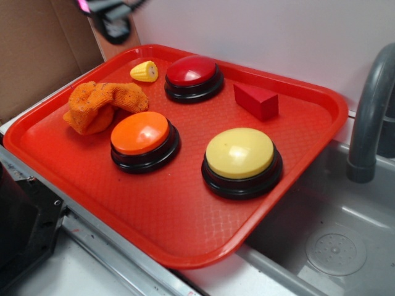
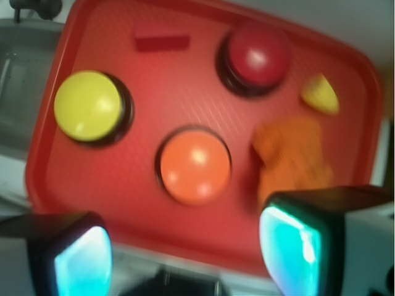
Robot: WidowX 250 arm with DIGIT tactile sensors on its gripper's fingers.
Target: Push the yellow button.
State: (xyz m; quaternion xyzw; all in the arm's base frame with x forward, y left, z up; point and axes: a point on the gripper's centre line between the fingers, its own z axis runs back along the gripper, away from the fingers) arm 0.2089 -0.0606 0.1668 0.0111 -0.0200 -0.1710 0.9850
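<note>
Gripper (image 2: 185,253) high above tray (image 1: 185,228) — yellow button (image 1: 239,153) untouched.

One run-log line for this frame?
claw: open, high above tray | yellow button: untouched, near faucet side | contact: none | step: approach pending

Oblique exterior, overhead wrist; shared tray (image 1: 55,161)
</note>
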